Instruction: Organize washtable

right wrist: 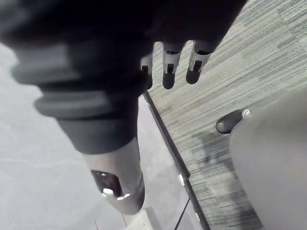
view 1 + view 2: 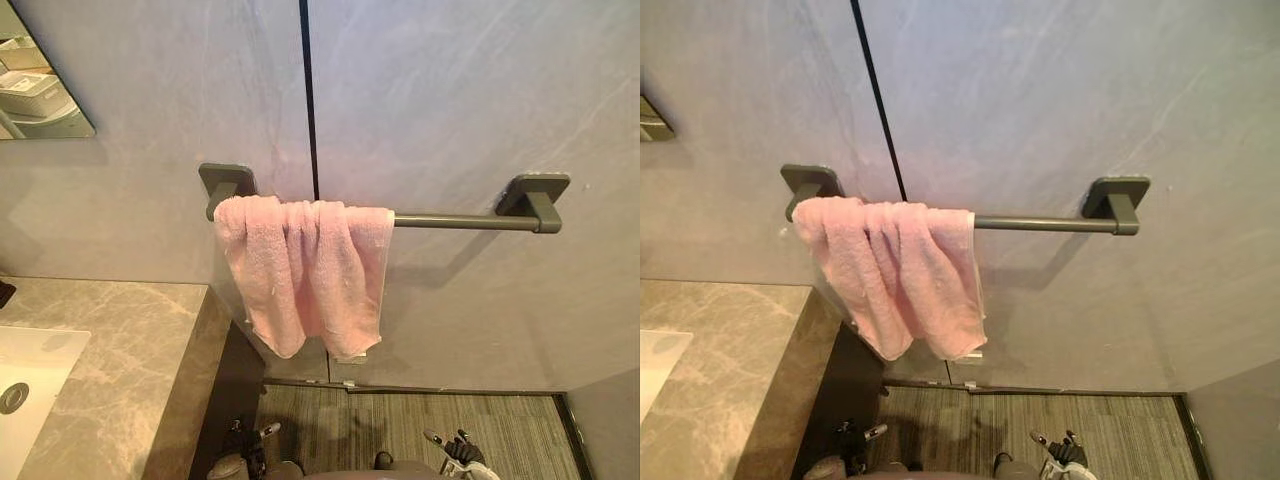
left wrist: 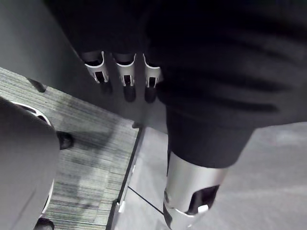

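A pink towel (image 2: 300,270) hangs bunched over the left end of a dark grey towel bar (image 2: 450,220) on the grey wall. The right half of the bar is bare. Both hands hang low near the floor, far below the towel. My left hand (image 2: 245,447) is beside the counter's dark side, and its fingers (image 3: 125,79) are straight with nothing in them. My right hand (image 2: 462,452) is at the bottom right over the striped floor; its fingers (image 1: 169,67) are also straight and hold nothing.
A marble countertop (image 2: 130,360) with a white sink (image 2: 30,380) fills the lower left, its corner close under the towel. A mirror (image 2: 35,80) is at the upper left. Striped flooring (image 2: 400,425) lies below the wall.
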Controlling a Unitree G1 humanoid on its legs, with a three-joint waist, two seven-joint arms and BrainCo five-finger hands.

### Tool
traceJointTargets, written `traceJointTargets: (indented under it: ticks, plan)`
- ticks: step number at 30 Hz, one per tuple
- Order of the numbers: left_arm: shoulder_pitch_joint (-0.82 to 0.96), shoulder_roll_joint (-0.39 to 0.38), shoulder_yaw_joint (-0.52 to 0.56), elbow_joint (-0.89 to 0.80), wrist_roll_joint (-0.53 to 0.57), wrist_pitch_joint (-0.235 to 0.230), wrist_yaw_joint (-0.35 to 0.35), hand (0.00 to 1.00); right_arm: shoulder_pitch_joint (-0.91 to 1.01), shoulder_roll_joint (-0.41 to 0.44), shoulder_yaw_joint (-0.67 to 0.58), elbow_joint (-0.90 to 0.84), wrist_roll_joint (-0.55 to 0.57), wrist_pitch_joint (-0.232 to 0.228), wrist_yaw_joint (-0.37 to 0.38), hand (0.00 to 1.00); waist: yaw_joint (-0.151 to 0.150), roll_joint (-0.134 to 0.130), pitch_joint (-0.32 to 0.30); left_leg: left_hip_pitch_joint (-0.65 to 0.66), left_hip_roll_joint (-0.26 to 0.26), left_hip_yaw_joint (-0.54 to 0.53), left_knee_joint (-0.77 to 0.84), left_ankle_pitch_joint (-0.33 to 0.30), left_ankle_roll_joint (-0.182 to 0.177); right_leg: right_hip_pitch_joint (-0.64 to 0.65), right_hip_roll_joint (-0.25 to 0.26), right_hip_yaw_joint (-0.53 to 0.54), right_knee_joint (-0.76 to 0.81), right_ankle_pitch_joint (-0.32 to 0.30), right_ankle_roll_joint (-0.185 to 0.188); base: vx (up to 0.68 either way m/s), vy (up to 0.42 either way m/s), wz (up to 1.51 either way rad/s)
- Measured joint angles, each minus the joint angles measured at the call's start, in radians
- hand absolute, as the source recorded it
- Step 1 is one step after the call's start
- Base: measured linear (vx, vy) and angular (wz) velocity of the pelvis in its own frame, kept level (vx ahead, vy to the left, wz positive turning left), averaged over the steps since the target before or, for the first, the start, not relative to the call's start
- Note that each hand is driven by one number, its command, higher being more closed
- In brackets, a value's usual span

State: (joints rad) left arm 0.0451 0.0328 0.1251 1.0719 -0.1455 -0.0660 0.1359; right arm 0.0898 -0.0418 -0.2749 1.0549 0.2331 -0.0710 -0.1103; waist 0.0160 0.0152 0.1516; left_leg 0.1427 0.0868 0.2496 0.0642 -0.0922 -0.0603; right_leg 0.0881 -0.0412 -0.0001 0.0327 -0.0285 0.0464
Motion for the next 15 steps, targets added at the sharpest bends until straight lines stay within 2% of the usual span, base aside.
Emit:
traceJointTargets:
  ticks: [6,8,11,12,15]
  plan:
    - [0.016,0.000,0.000,-0.020,-0.042,-0.020,0.022,0.00,0.002,-0.008,0.000,0.001,0.001,-0.001,-0.002,0.00,0.000,-0.001,0.000,0.010,-0.002,-0.003,-0.021,0.006,-0.002,0.015,0.003,-0.001,-0.043,0.028,-0.001,-0.05,-0.011,-0.04]
    - [0.040,-0.003,-0.002,-0.074,-0.062,-0.022,0.030,0.00,0.007,-0.010,0.000,0.000,0.001,-0.005,-0.004,0.00,0.000,-0.001,0.000,0.010,-0.004,-0.007,-0.026,0.007,-0.003,0.017,0.003,-0.002,-0.055,0.034,-0.001,0.00,0.000,0.00]
    - [0.109,-0.022,-0.025,-0.271,-0.090,-0.029,0.054,0.00,0.030,-0.016,0.001,-0.012,0.001,-0.010,-0.008,0.00,0.000,-0.003,0.000,0.010,-0.007,-0.032,-0.028,0.009,0.000,0.031,0.000,-0.025,-0.060,0.034,-0.001,0.04,-0.012,0.19]
    - [0.139,-0.022,-0.048,-0.386,-0.089,-0.038,0.066,0.00,0.041,-0.019,0.001,-0.012,0.001,-0.010,-0.016,0.00,0.003,-0.004,-0.001,0.010,-0.008,-0.040,-0.029,0.009,0.000,0.036,0.000,-0.033,-0.063,0.032,0.000,0.04,-0.010,0.24]
    - [0.183,-0.024,-0.055,-0.569,-0.089,-0.072,0.090,0.00,0.060,-0.019,0.002,-0.030,0.000,-0.015,-0.021,0.00,0.001,-0.002,-0.002,0.011,-0.010,-0.055,-0.030,0.009,0.000,0.050,-0.002,-0.049,-0.071,0.031,-0.001,0.03,-0.011,0.14]
